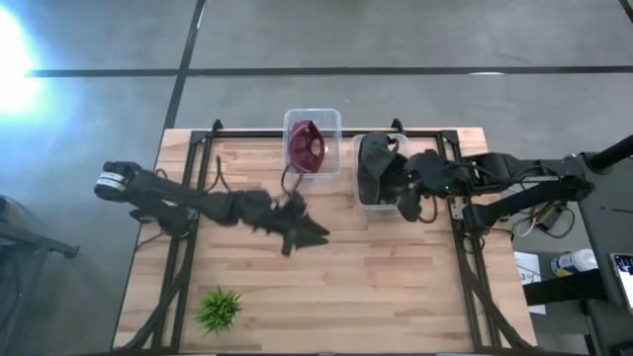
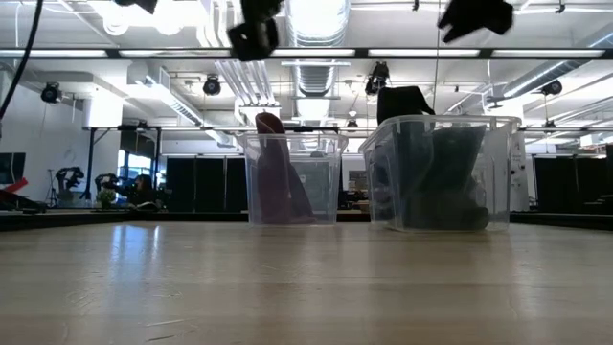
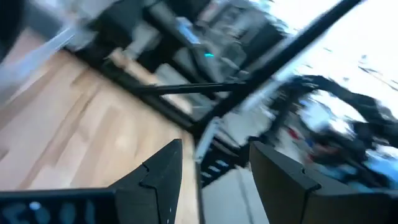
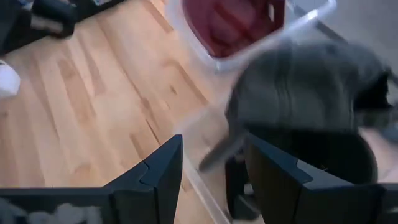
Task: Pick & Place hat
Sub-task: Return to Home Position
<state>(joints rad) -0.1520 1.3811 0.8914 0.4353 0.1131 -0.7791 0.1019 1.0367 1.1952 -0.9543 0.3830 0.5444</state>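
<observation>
A maroon hat [image 1: 307, 146] lies in the left clear bin [image 1: 333, 119] at the table's far middle. It also shows in the low view [image 2: 278, 182] and in the right wrist view [image 4: 233, 25]. A dark grey hat [image 1: 374, 163] sits in the right clear bin [image 1: 358, 198], and also shows in the low view [image 2: 431, 172] and in the right wrist view [image 4: 298, 87]. My left gripper [image 1: 315, 235] hangs open and empty over the table's middle, its open fingers showing in its own wrist view [image 3: 214, 149]. My right gripper [image 1: 407, 208] is open and empty above the right bin's right side, just short of the grey hat [image 4: 211, 143].
A small green plant [image 1: 220, 309] stands near the table's near left corner. The two bins stand side by side at the far edge. Bare wood [image 1: 396, 287] lies between the bins and the near edge. A black frame runs along the table's sides.
</observation>
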